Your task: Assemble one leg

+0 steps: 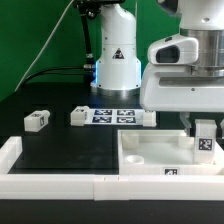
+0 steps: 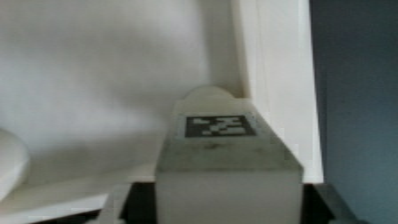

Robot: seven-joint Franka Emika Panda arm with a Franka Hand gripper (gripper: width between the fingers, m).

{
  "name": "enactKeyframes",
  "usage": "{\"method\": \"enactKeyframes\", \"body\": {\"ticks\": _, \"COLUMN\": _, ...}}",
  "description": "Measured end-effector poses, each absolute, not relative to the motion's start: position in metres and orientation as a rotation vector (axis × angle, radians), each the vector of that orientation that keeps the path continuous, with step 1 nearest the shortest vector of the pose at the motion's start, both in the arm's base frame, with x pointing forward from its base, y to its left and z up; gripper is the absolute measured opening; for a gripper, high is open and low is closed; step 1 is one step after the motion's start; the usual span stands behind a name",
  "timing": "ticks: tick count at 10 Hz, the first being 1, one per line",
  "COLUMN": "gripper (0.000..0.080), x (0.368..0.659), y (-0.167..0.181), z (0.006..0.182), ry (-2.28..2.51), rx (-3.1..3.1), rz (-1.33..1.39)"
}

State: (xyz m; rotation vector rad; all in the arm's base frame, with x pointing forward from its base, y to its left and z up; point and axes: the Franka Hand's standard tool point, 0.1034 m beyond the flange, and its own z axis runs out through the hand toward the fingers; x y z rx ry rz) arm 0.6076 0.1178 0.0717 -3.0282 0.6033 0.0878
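Note:
My gripper (image 1: 205,128) is shut on a leg (image 1: 205,140), a small white post with a black-and-white tag, and holds it upright over the near right corner of the large white plate (image 1: 150,152) with round sockets. In the wrist view the leg (image 2: 221,150) stands between my two black fingers (image 2: 146,203), tag facing the camera, with the white plate (image 2: 107,90) behind it. My gripper (image 2: 226,198) grips the leg's upper part. A second leg (image 1: 38,121) lies on the black table at the exterior view's left.
The marker board (image 1: 113,116) lies mid-table with small white parts at each end (image 1: 78,115) (image 1: 148,117). A white rail (image 1: 60,182) runs along the front edge. The robot base (image 1: 117,60) stands at the back.

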Motion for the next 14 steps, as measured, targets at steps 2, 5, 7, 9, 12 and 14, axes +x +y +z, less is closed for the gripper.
{"method": "enactKeyframes", "body": {"ticks": 2, "gripper": 0.0291, "x": 0.6075, "y": 0.1178, "z": 0.0717, "ry": 1.034, "rx": -2.919, "rz": 0.100}}
{"method": "enactKeyframes", "body": {"ticks": 5, "gripper": 0.0291, "x": 0.6067, "y": 0.1184, "z": 0.0715, "ry": 1.554, "rx": -2.702, "rz": 0.107}}
{"method": "enactKeyframes", "body": {"ticks": 7, "gripper": 0.0291, "x": 0.6075, "y": 0.1179, "z": 0.0716, "ry": 1.754, "rx": -2.577, "rz": 0.107}}
{"method": "enactKeyframes", "body": {"ticks": 9, "gripper": 0.0291, "x": 0.6082, "y": 0.1175, "z": 0.0717, "ry": 1.834, "rx": -2.520, "rz": 0.106}}
{"method": "enactKeyframes", "body": {"ticks": 12, "gripper": 0.0545, "x": 0.6079, "y": 0.1188, "z": 0.0717, "ry": 1.724, "rx": -2.592, "rz": 0.105}}
{"method": "enactKeyframes", "body": {"ticks": 14, "gripper": 0.0643, "x": 0.6085, "y": 0.1192, "z": 0.0727, "ry": 1.339, "rx": -2.800, "rz": 0.094}}
